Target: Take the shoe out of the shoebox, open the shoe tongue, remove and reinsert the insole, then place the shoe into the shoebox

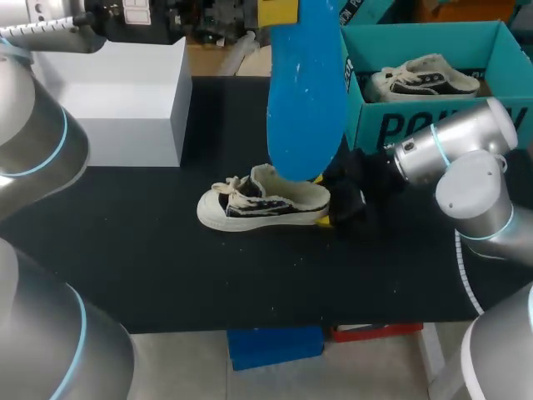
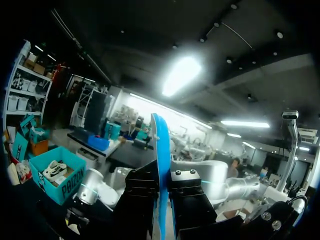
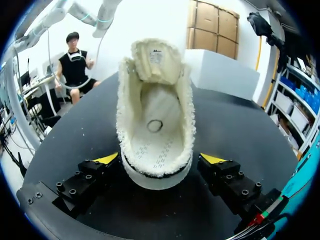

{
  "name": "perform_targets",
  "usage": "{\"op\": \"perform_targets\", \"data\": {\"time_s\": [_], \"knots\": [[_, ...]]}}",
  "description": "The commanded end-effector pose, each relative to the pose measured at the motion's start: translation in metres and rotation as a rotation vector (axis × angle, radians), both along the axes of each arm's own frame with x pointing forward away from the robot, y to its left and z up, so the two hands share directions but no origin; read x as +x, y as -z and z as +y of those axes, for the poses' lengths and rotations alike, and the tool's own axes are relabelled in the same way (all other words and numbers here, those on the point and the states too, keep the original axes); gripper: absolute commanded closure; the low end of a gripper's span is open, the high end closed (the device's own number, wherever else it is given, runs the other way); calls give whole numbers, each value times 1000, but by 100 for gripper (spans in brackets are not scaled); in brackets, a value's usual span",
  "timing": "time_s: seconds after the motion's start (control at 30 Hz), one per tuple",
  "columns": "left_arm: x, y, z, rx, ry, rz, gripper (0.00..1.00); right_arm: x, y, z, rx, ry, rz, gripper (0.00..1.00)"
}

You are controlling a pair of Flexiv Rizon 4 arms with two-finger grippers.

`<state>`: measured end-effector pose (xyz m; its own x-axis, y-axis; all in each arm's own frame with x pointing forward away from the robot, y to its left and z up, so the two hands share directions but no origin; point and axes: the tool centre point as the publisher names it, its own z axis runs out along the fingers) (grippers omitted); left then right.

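Note:
A blue insole hangs high above the table, near the head camera. In the left wrist view the insole shows edge-on, and my left gripper is shut on it. A cream and dark sneaker lies on the black table, toe to the left, tongue folded back. My right gripper is open at the sneaker's heel, with a yellow fingertip close at each side. The shoe's inside is bare. The teal shoebox stands at the back right.
A second sneaker lies inside the teal shoebox. A white box stands at the back left of the table. My right arm comes in low just in front of the shoebox.

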<state>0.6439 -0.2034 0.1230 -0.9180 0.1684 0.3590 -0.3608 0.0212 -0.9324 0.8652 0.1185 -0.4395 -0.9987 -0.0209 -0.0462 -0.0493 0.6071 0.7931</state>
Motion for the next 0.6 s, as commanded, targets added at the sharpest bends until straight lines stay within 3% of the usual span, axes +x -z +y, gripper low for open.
{"op": "perform_targets", "data": {"time_s": [0.03,0.23,0.6], "knots": [[0,-1,-2,4,-2,1,100,-8,-22,-5,-143,36,-7,0],[0,-1,-2,4,-2,1,100,-4,-40,-5,-386,77,-25,0],[0,-1,-2,4,-2,1,100,13,-52,23,-793,69,-64,0]]}}
